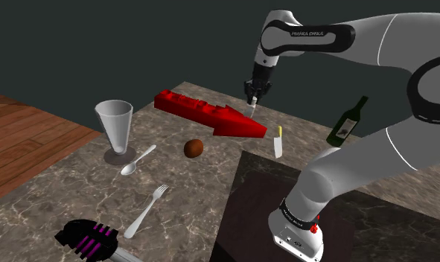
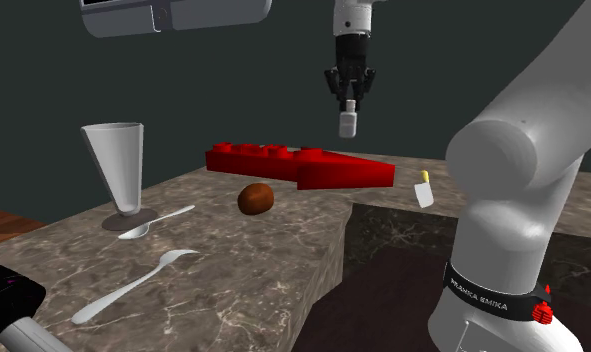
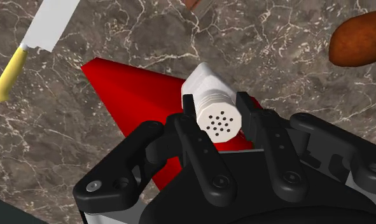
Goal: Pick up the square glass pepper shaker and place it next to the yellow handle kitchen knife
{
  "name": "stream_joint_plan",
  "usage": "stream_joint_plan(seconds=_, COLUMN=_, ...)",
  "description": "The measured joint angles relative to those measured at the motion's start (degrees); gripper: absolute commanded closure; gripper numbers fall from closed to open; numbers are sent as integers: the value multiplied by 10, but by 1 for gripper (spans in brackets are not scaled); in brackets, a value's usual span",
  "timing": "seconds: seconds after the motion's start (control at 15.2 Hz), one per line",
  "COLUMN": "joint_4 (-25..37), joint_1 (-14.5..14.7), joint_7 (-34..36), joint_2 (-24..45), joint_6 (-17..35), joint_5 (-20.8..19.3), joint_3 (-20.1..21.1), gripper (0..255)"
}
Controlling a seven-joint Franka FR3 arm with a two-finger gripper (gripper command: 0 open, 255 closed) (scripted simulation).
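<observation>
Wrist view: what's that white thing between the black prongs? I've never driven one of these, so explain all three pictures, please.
You are driving a white robot arm with a black two-finger gripper. The shoulder view looks down from beside its base. The second exterior view looks from lower, near counter level. The wrist view rides on the hand, looking along the fingers. The white thing is the pepper shaker, clasped between the fingers and held in the air above the long red block. On the marble counter are also the yellow-handled knife, a brown round object, a tall cup, a spoon and a fork. The knife is just past the red block's pointed end.
</observation>
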Motion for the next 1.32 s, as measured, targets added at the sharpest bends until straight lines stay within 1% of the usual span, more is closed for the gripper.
stream_joint_plan(seconds=0.4, joint_4=-15, joint_1=-36, joint_7=-81, joint_2=-27, joint_6=-5, joint_5=-36, joint_3=-61, gripper=255)
stream_joint_plan(seconds=0.73, joint_4=-7, joint_1=-65, joint_7=-152, joint_2=-27, joint_6=-5, joint_5=-66, joint_3=-118, gripper=255)
stream_joint_plan(seconds=1.19, joint_4=28, joint_1=-93, joint_7=-250, joint_2=0, joint_6=1, joint_5=-93, joint_3=-196, gripper=255)
stream_joint_plan(seconds=1.32, joint_4=49, joint_1=-99, joint_7=-284, joint_2=16, joint_6=1, joint_5=-97, joint_3=-223, gripper=255)
